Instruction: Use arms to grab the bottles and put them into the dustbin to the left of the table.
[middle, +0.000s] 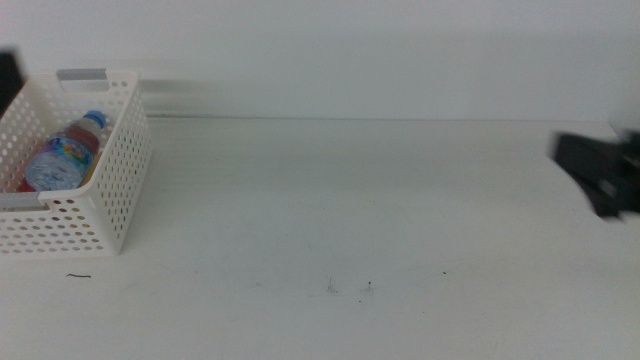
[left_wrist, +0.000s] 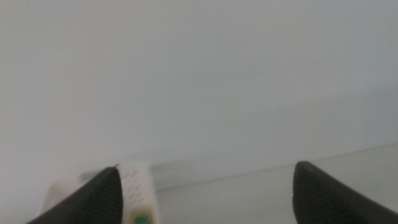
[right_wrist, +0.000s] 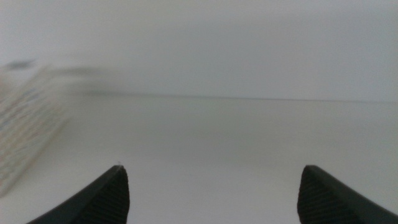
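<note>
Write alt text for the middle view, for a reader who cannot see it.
A white perforated basket stands at the far left of a white table, with a clear water bottle with a blue cap lying inside it on something red. The right arm's dark tool, blurred, shows at the right edge; the tabletop bears only tiny dark specks.

Bright, flat, washed-out light; both wrist views soft, the dustbin (right_wrist: 28, 118) perhaps motion-blurred.

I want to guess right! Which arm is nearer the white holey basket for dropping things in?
Left, probably. The white perforated plastic basket shows right beside the open left gripper in its wrist view; the open right gripper sits across the white table, at its far right edge.
</note>
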